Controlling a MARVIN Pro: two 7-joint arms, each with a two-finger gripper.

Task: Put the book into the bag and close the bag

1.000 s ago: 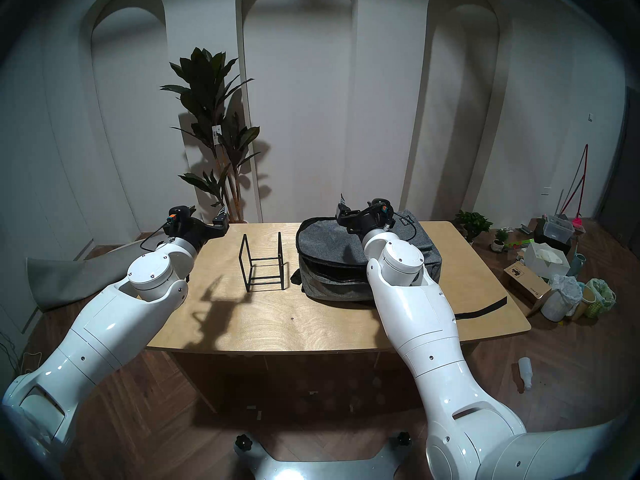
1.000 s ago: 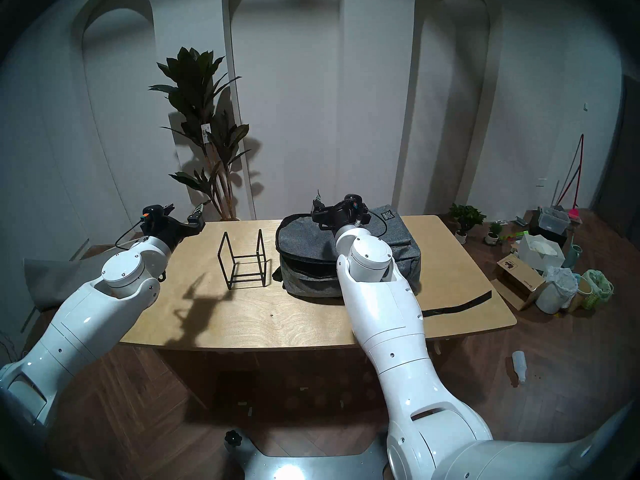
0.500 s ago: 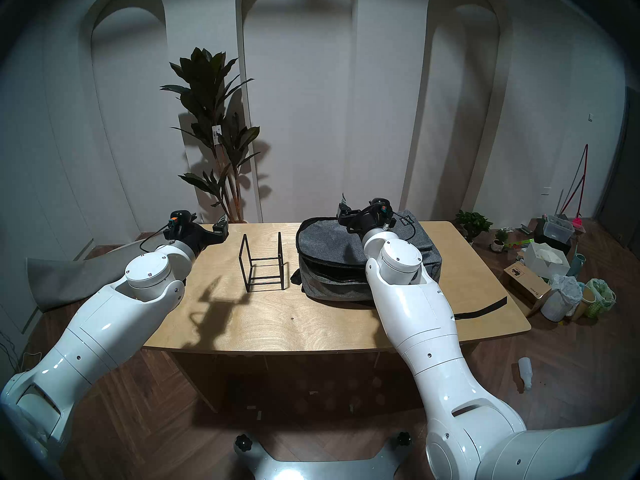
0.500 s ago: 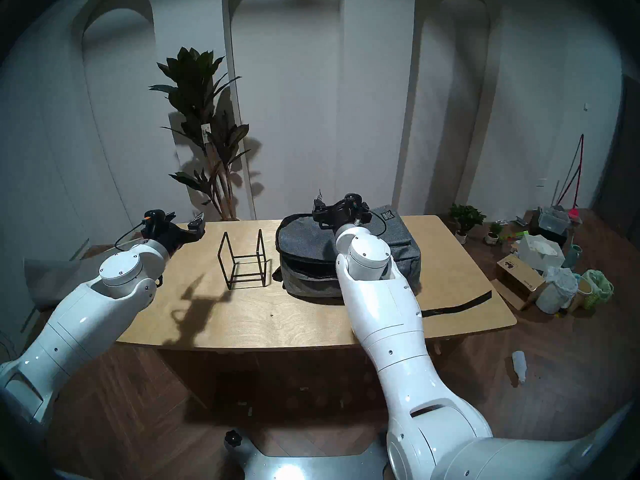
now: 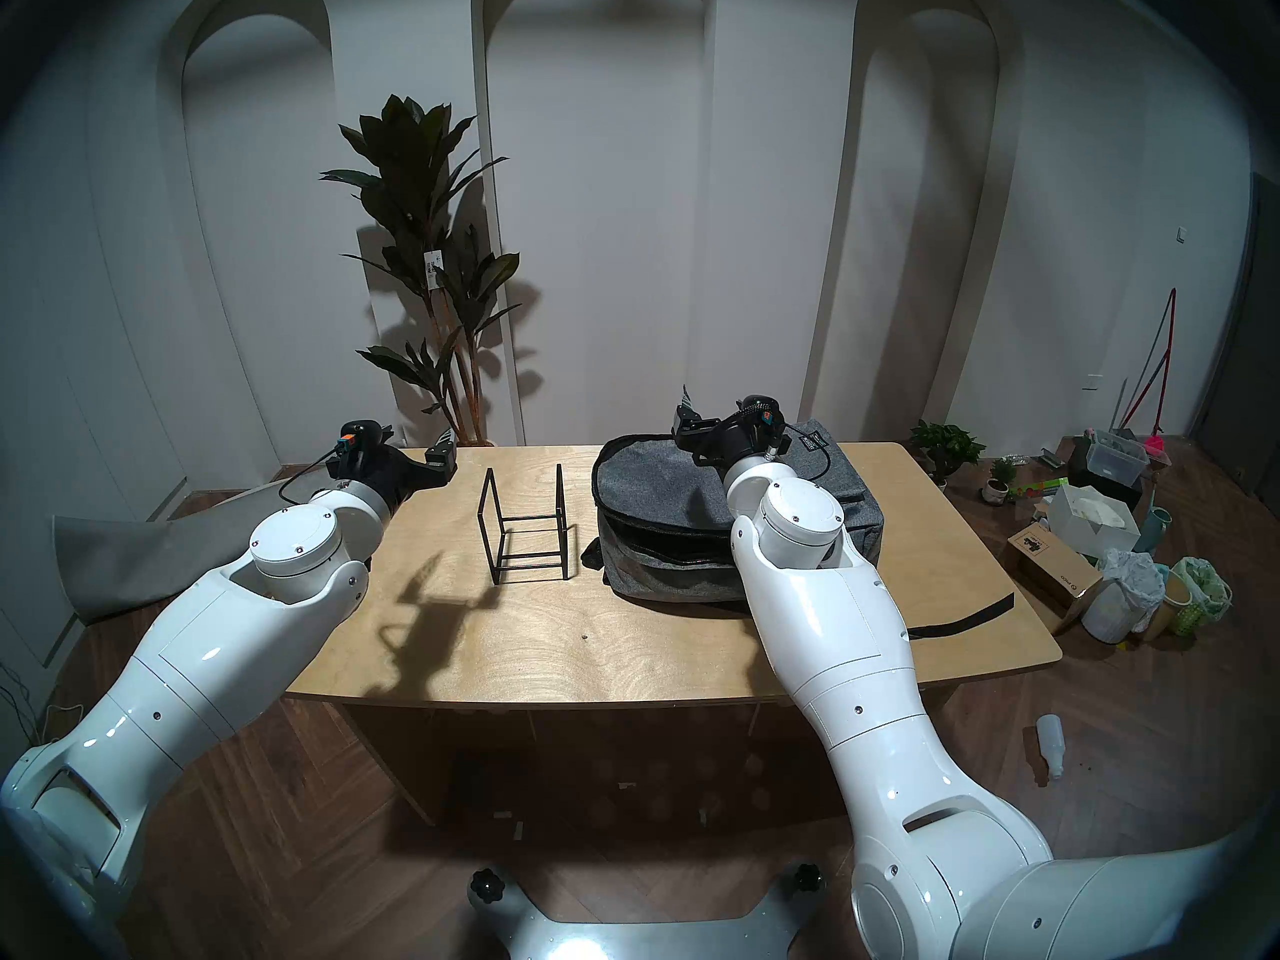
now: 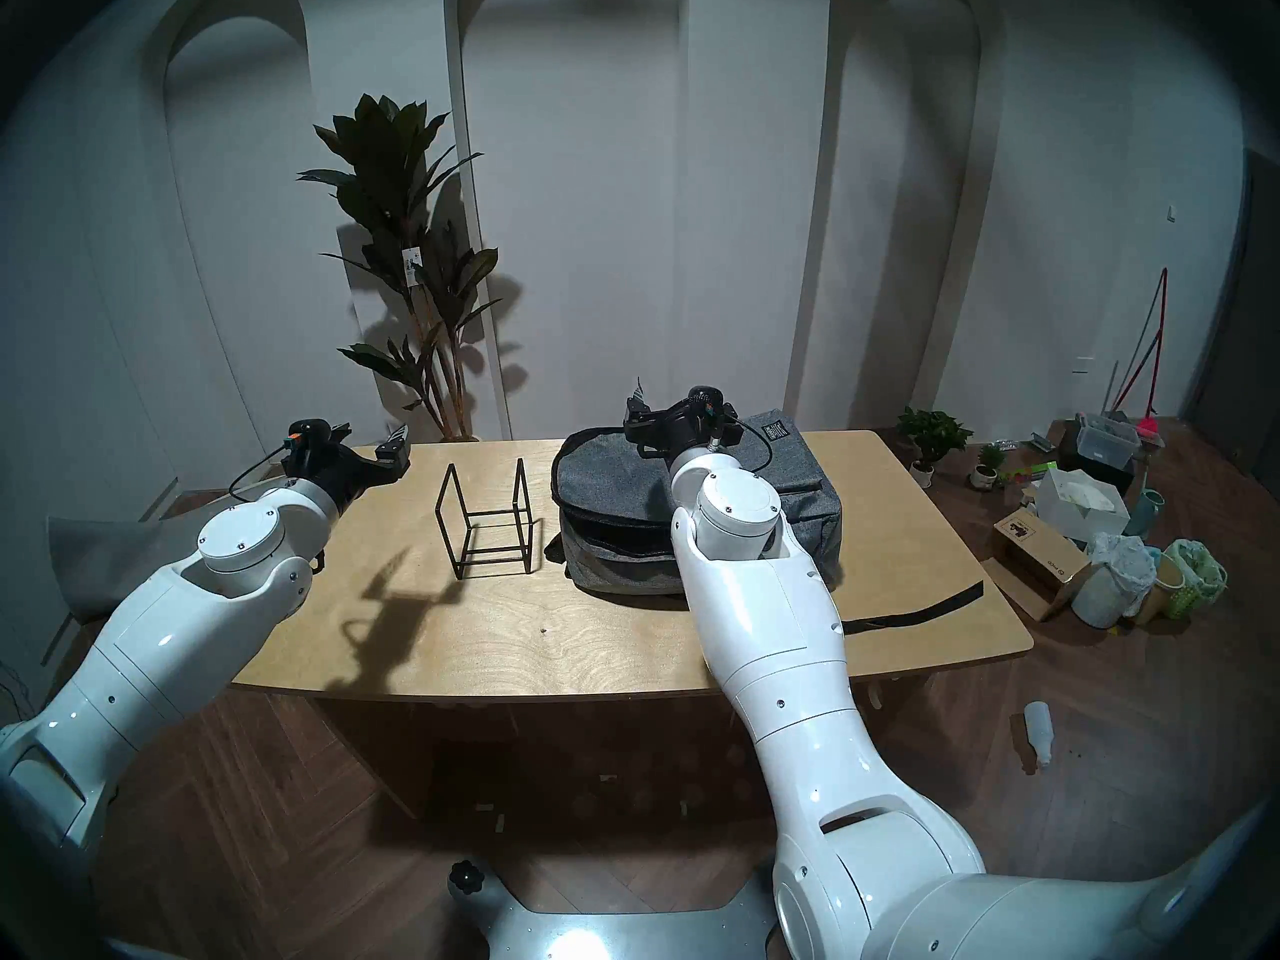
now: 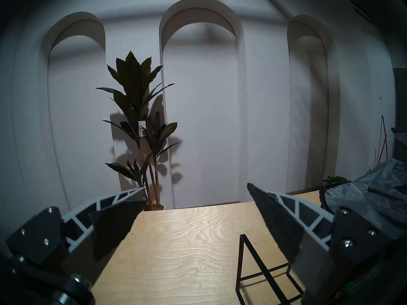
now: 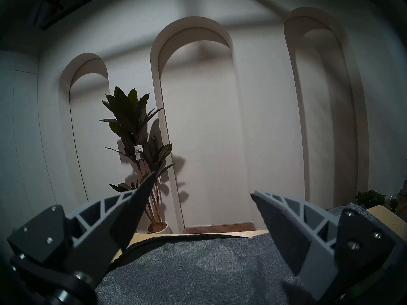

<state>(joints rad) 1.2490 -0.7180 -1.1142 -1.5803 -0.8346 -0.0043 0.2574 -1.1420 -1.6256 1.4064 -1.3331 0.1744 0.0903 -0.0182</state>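
Observation:
The grey bag (image 5: 658,508) lies on the right half of the table, label patch at its far end; a black zipper band runs along its near side, and I cannot tell whether it is zipped. The book is out of view. My right gripper (image 8: 202,184) hovers open and empty over the bag's (image 8: 198,265) far top edge, also seen from the head (image 5: 717,418). At the table's far left corner my left gripper (image 5: 415,429) is open and empty, pointing at the wall. Between its fingers the left wrist view (image 7: 196,186) shows the table with part of the black wire-frame stand, and the plant and wall beyond.
A black wire-frame stand (image 5: 526,529) sits empty mid-table, between the left gripper and the bag. A black strap (image 5: 970,619) trails from the bag towards the table's (image 5: 623,647) right edge. A tall plant (image 5: 429,245) stands behind the table. Boxes and pots (image 5: 1108,557) crowd the floor at right.
The left gripper dropped a little, then stopped. The right arm and the bag have stayed put.

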